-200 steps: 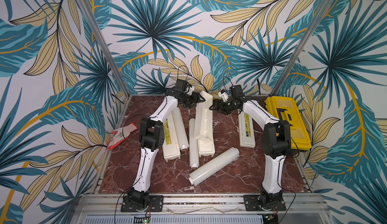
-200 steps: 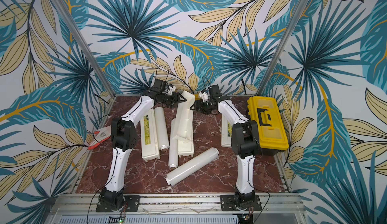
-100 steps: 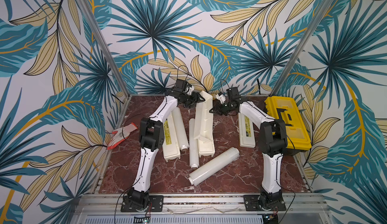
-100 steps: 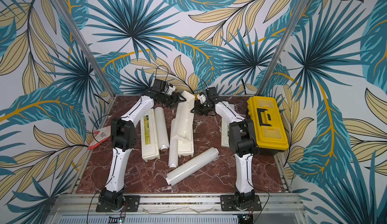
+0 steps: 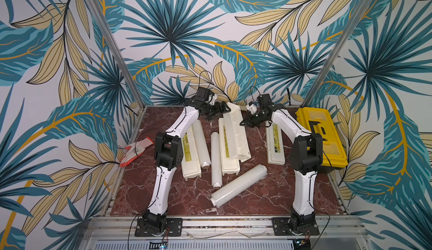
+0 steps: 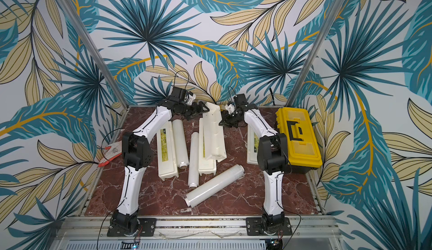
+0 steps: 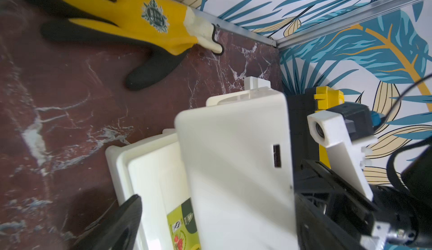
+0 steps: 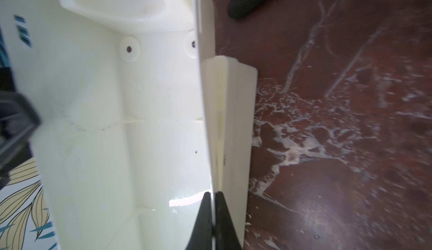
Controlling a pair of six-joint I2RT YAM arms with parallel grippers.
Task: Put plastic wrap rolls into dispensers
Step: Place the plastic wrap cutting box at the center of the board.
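As the lid (image 5: 236, 132) is pinched only by its thin edge in the right hand (image 8: 212, 197), the left hand (image 5: 223, 112) being open, it could be dropped shut.

Two rolls (image 5: 201, 143) (image 5: 215, 160) lie between left dispenser (image 5: 190, 153) and middle dispenser (image 5: 230, 167), third roll (image 5: 238, 185) before them.

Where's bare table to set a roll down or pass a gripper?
Front right, bare marble between the diagonal roll and right arm. A strip between the open dispenser and the right dispenser. Crowded centre-left: left dispenser, left roll, middle roll, close together.
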